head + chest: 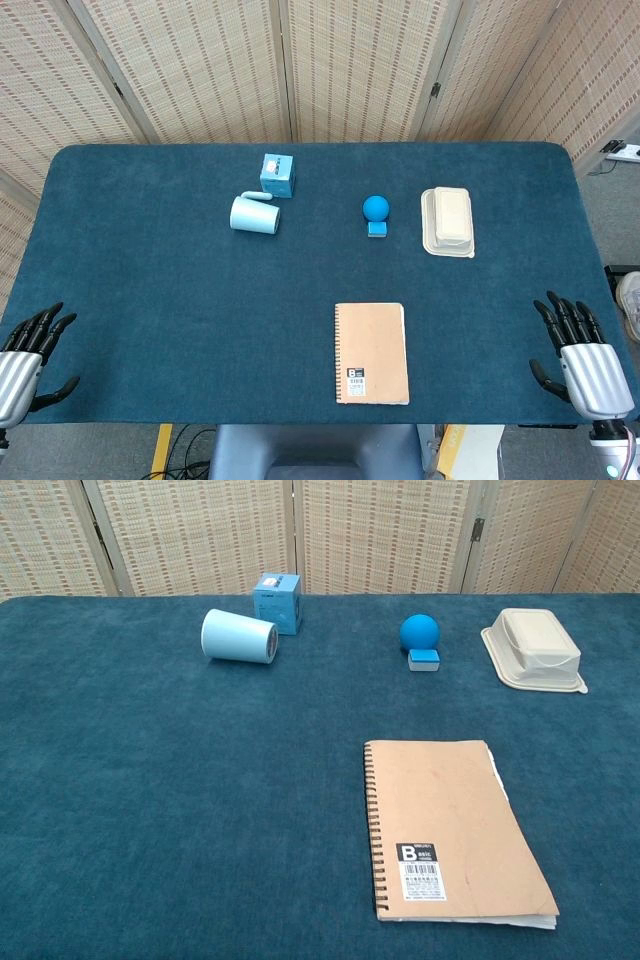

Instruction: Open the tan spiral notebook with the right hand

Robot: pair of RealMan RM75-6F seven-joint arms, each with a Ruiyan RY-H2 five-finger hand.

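Note:
The tan spiral notebook lies closed and flat near the table's front edge, its wire spine along its left side and a barcode label near its front corner. My right hand hovers at the table's front right corner, fingers apart and holding nothing, well to the right of the notebook. At the front left corner my left hand is likewise spread with nothing in it. Neither hand appears in the chest view.
A pale blue cup lies on its side at the back left beside a small blue box. A blue ball with a small block just in front of it and a cream lidded container sit behind the notebook.

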